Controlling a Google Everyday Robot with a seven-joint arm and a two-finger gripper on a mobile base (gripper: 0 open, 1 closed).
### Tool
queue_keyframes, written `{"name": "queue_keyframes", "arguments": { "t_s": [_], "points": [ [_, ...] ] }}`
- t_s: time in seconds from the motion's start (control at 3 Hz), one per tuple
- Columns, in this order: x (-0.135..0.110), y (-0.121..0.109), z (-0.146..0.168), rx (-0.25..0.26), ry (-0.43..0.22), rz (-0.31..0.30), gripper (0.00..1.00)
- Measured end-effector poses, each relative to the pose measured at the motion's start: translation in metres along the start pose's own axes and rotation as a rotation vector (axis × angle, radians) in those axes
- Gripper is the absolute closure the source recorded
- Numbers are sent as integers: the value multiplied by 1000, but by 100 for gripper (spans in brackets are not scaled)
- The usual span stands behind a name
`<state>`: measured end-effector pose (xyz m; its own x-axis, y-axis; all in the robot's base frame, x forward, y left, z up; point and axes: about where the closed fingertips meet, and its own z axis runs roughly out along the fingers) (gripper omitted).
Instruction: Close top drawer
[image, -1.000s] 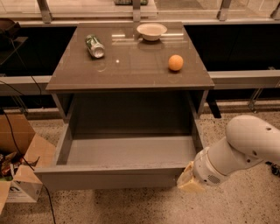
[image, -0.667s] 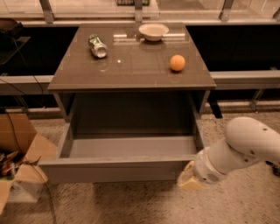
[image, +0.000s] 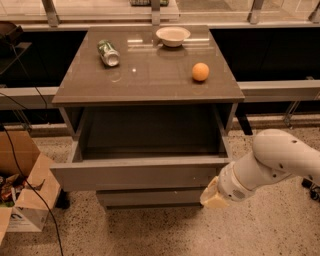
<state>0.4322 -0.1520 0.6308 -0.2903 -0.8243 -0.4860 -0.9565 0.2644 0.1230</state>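
The top drawer, a wide grey box with a plain flat front, is standing partly open beneath the glossy grey tabletop. The cream-tipped gripper is just in front of the front panel's right end. Whether it is open or closed cannot be told. Judgement: closing is unfinished, and the drawer needs pushing fully home.

It looks like a lab or office test corner: speckled stone floor, metal rails across the back, a cardboard box lower left, the robot's claw low right of centre beside a grey counter.
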Motion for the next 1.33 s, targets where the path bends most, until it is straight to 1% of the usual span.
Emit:
{"name": "queue_keyframes", "arguments": {
  "t_s": [0.33,0.67,1.0,1.33],
  "points": [
    [-23,-19,2,87,3,-47,100],
    [-49,-60,3,182,18,-96,100],
    [-50,-65,2,189,17,-98,100],
    [-68,-108,-5,251,5,-116,100]
  ]
}}
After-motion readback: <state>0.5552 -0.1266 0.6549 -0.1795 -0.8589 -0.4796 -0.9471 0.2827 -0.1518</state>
